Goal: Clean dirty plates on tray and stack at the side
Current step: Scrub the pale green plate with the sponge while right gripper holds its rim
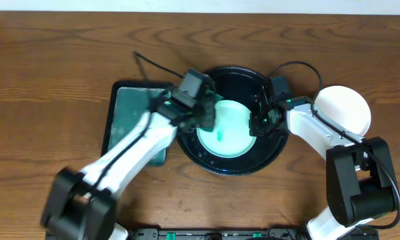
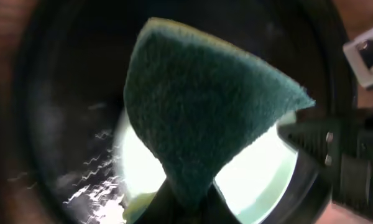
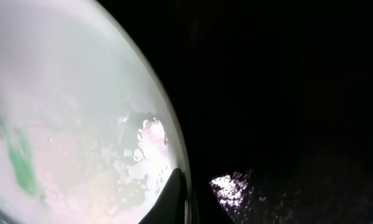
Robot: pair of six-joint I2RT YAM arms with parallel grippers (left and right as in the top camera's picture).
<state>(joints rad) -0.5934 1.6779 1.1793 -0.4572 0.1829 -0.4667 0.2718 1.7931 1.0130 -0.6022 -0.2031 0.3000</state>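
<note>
A pale-mint plate (image 1: 233, 137) with a teal smear (image 1: 220, 135) lies in the round black tray (image 1: 235, 170). My left gripper (image 1: 210, 113) is shut on a dark green sponge (image 2: 199, 106) and holds it over the plate's upper left part (image 2: 261, 180). My right gripper (image 1: 257, 123) is shut on the plate's right rim. In the right wrist view its jaws (image 3: 186, 199) pinch the rim of the plate (image 3: 68, 112), and the smear (image 3: 22, 165) shows at the left. A plain white plate (image 1: 347, 110) sits on the table to the right of the tray.
A rectangular black tray with a teal-green interior (image 1: 130, 117) lies left of the round tray, partly under my left arm. Cables run behind the tray. Wet patches glint on the tray floor (image 3: 233, 186).
</note>
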